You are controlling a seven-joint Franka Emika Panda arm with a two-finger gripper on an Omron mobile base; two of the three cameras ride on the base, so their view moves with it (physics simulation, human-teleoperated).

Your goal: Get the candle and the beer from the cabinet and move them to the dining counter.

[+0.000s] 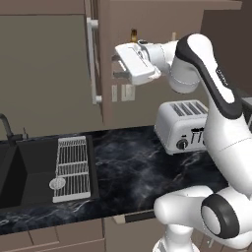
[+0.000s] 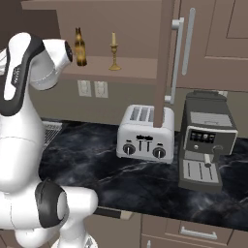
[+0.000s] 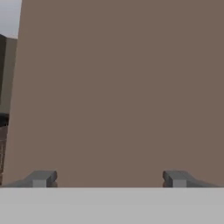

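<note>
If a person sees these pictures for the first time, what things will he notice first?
Probably the big white robot arm, which reaches up with its open gripper at the edge of an open cabinet door. Inside the cabinet, a brown beer bottle and a golden candle stand apart on the shelf. Below, a silver toaster sits on the black marbled counter.

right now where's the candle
Right base view: the candle stands upright on the open cabinet shelf, right of the beer, above the toaster.
</note>
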